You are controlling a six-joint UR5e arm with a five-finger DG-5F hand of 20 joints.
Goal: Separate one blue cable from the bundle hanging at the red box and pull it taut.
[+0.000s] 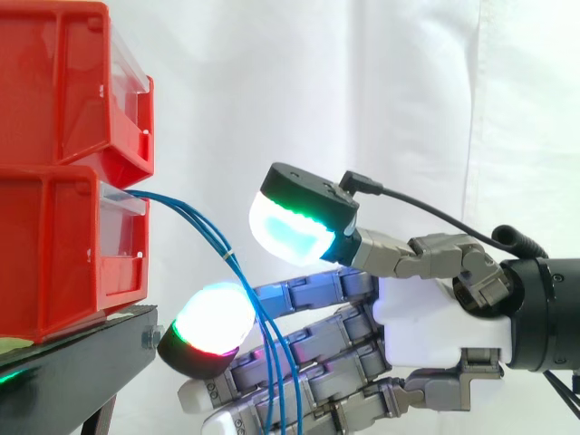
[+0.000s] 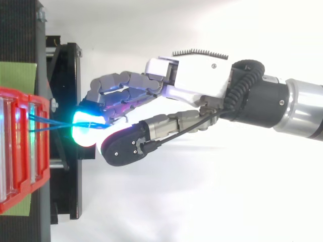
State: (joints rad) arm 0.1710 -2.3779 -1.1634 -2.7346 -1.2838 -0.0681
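Note:
Several thin blue cables (image 1: 195,220) leave the front of the lower red box (image 1: 54,254) and droop down to the right as a loose bundle. My hand (image 1: 435,317) reaches in from the right, its fingers nearly straight and pointing at the box. The cables hang across the camera side of the fingers (image 1: 308,349), just behind a glowing fingertip (image 1: 213,322). The thumb pad (image 1: 294,231) hovers above the fingers with a clear gap and pinches nothing. From above, the cables (image 2: 45,123) run from the red box (image 2: 20,151) to the cyan fingertip (image 2: 86,126).
A second red bin (image 1: 63,82) is stacked on the lower one. Both rest on a black stand (image 1: 82,362) whose front edge lies close to the fingertips. A green mat (image 2: 17,75) lies on the stand. A white curtain (image 1: 408,91) hangs behind.

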